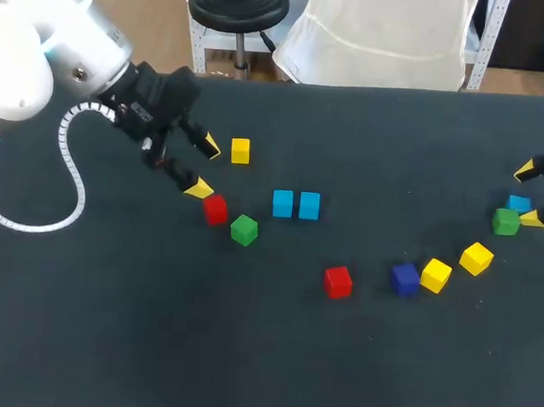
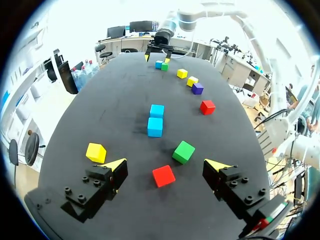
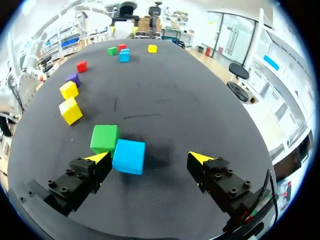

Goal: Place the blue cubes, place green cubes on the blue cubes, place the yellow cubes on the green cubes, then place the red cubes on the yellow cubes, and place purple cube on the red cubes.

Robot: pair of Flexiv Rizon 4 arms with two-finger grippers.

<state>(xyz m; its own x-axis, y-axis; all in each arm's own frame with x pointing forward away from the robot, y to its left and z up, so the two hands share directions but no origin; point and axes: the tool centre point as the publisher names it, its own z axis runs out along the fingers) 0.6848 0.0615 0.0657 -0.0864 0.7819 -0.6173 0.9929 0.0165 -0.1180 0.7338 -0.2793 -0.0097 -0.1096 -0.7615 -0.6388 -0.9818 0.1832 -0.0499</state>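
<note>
Eleven small painted cubes, wood or plastic by the look, lie on the matte black table (image 1: 101, 341). Nearest, right of the middle, a red cube (image 1: 338, 281) stands alone. To its right run a purple cube (image 1: 405, 278), a yellow cube (image 1: 436, 275) and a second yellow cube (image 1: 476, 258).

Farther back on the left, a green cube (image 1: 243, 230) sits near a second red cube (image 1: 215, 208). That red one is just beside the nearer fingertip of the left gripper (image 1: 203, 167), whose jaws stand wide with nothing held. In the middle, a light-blue cube (image 1: 282, 202) and its twin (image 1: 310, 205) sit just beside each other.

At the right edge, the right gripper (image 1: 529, 194) is also spread wide and empty. A third light-blue cube (image 3: 129, 156) lies between its fingers, off-centre and close to one of them. A second green cube (image 3: 104, 138) sits just beside it at that same finger. Farthest, on the left, is a third yellow cube (image 1: 240, 150).

The likeliest slip is on the right. With the green cube crowding the blue one, that finger may land on or shove the green cube, and an off-centre close could twist the blue cube out of the grasp. On the left, taking the red cube now would break the stacking order.
</note>
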